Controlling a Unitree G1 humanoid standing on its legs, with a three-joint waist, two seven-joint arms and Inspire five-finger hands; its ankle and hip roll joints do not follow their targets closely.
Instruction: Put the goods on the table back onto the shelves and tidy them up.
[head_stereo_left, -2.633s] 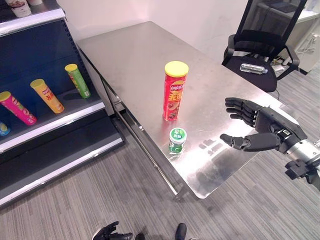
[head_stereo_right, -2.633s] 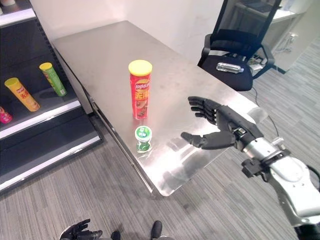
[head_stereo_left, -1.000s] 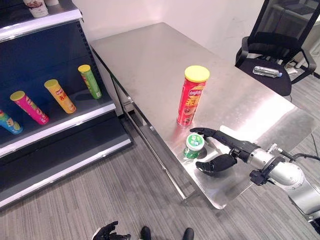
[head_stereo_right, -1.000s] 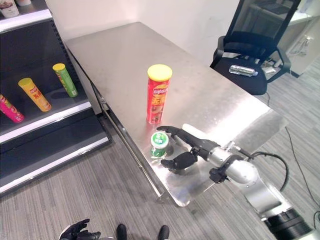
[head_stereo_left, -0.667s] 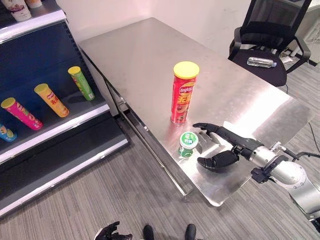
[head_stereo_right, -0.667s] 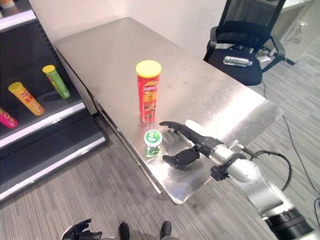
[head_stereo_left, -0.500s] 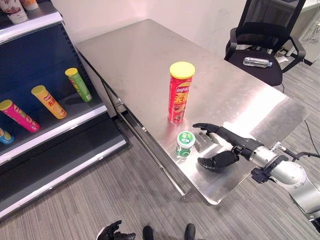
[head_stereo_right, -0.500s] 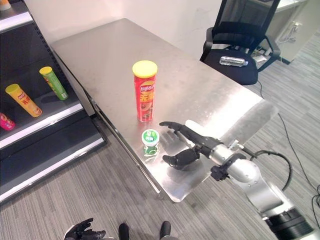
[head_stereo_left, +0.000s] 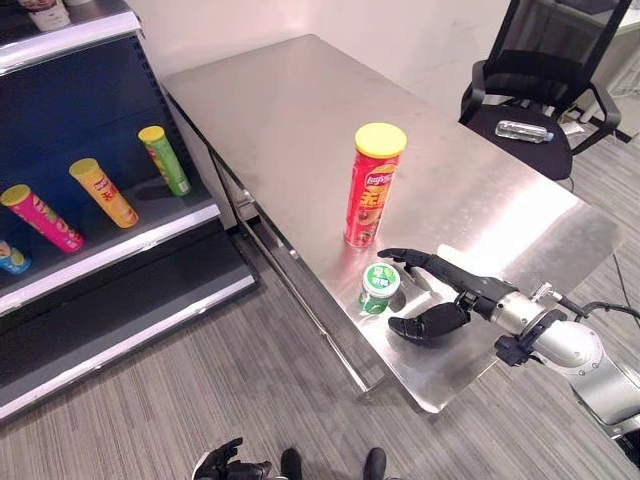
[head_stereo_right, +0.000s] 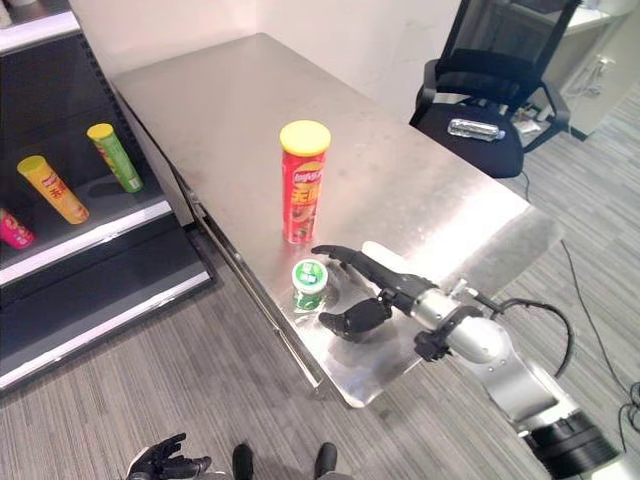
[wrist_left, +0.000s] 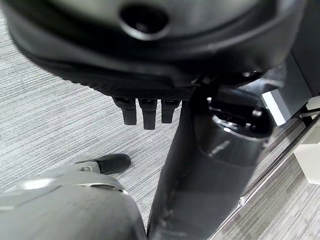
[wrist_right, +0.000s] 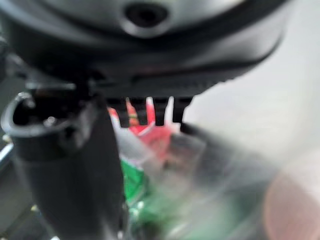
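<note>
The right hand (head_stereo_left: 432, 322) has edged closer to the small green-lidded jar (head_stereo_left: 379, 288) near the steel table (head_stereo_left: 300, 120) edge, fingers outstretched, thumb apart, gripping nothing. The tall red yellow-lidded canister (head_stereo_left: 372, 186) stands just behind the jar.

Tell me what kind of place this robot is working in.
Probably a mock shop set up in an office: a dark shelf unit holds snack tubes, a steel table carries more goods, and an office chair stands behind.
</note>
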